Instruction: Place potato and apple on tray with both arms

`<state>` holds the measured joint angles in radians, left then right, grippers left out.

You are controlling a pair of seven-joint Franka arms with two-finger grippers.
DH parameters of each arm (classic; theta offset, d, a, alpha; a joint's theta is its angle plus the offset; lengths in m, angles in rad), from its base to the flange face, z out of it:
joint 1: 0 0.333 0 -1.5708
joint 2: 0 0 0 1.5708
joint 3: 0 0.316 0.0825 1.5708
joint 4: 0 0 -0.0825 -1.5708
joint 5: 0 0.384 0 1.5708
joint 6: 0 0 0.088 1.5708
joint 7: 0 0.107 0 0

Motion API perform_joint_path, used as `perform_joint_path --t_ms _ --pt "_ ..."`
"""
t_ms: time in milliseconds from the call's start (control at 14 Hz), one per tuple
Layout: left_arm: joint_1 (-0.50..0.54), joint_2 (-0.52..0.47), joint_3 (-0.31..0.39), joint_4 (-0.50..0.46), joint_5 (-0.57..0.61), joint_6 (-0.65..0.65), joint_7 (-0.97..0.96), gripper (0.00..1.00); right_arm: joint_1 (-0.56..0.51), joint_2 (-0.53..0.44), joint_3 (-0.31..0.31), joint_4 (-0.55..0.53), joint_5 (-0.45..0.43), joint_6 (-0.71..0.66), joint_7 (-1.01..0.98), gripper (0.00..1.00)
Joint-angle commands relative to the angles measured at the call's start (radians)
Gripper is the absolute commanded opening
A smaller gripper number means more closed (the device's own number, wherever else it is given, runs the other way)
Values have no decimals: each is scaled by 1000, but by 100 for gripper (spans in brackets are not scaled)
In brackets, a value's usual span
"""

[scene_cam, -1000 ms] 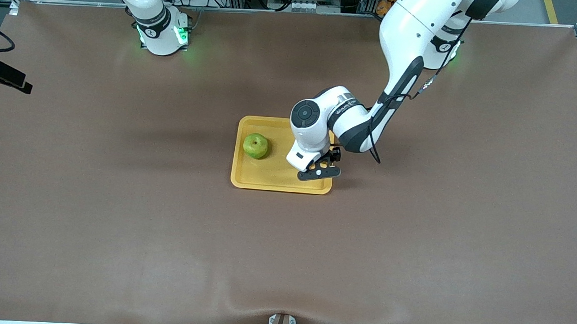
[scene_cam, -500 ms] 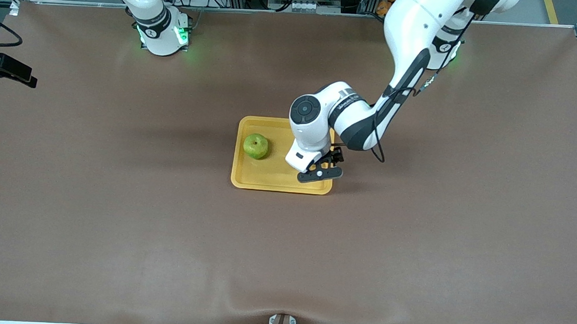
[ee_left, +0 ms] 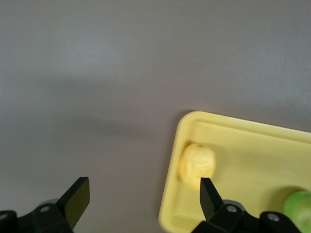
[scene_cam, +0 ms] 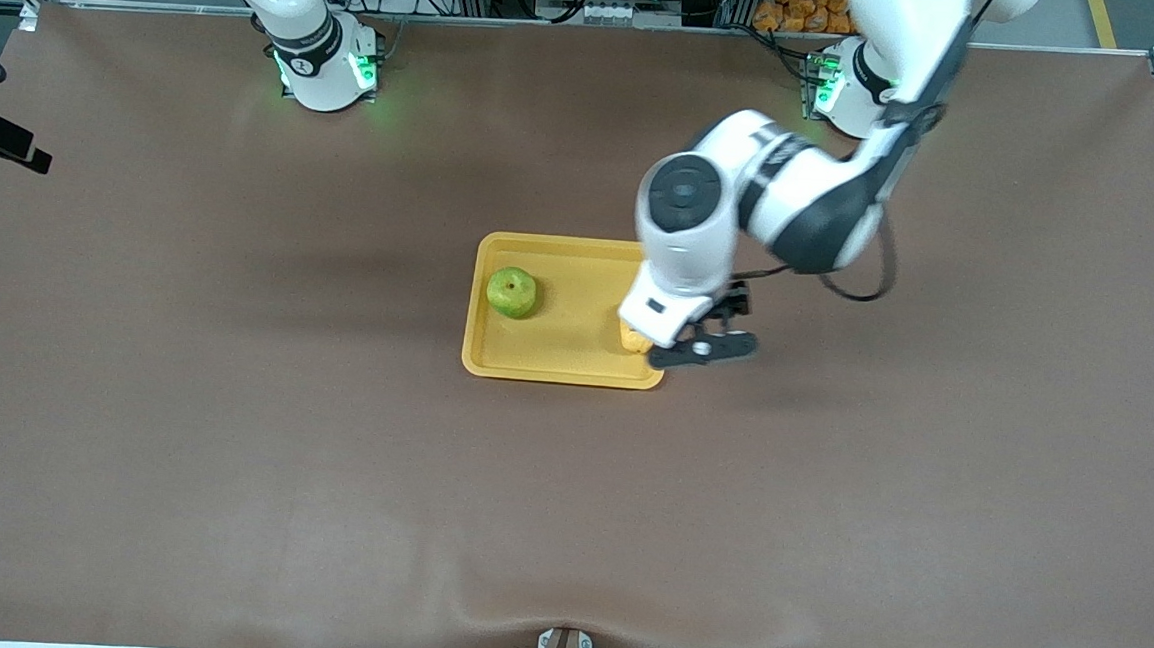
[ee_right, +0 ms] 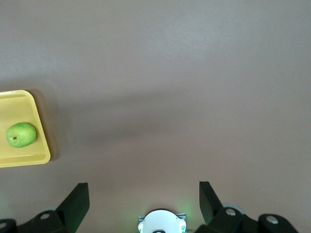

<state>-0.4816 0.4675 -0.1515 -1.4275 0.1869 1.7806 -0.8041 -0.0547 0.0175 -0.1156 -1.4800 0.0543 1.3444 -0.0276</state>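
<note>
With the potato (scene_cam: 633,342) lying on the tray (scene_cam: 544,367) at about its 3 o'clock edge, toward the left arm's end, and the apple (scene_cam: 512,293) at about 9 o'clock, both placings look done. The left gripper (ee_left: 141,204) hangs wide open and empty over that tray edge; the right gripper (ee_right: 143,204), open and empty, waits high up. Only clearing the left arm away seems left.

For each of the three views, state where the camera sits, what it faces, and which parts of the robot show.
Front view: high across the table, facing both bases; shows the left arm over the tray.
Left wrist view: looks down past the open left gripper at the potato on the tray.
Right wrist view: high, past the open right gripper, facing the table.
All share the apple.
</note>
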Motion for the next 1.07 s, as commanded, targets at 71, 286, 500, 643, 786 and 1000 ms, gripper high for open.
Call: perform_joint_path --t_ms 71,286,500,643,786,1000 --pt "98 -125 -3 -16 -49 -101 123 100 -10 -36 14 3 9 -4 3 100" --pt "159 -188 0 -18 -50 -167 169 100 -5 -54 16 -3 7 -7 1 100" --pt "224 -262 0 -19 -49 -246 207 100 -2 -53 17 -5 4 -7 -2 100" --pt "282 -308 0 -18 -49 -276 311 100 1 -51 17 -5 -1 -7 -2 100" --pt "339 -351 0 -18 -49 -297 379 100 1 -50 17 -5 -10 -7 -3 100" --pt "417 -378 -3 -19 -50 -303 474 100 33 -48 17 -3 -54 -7 -2 100"
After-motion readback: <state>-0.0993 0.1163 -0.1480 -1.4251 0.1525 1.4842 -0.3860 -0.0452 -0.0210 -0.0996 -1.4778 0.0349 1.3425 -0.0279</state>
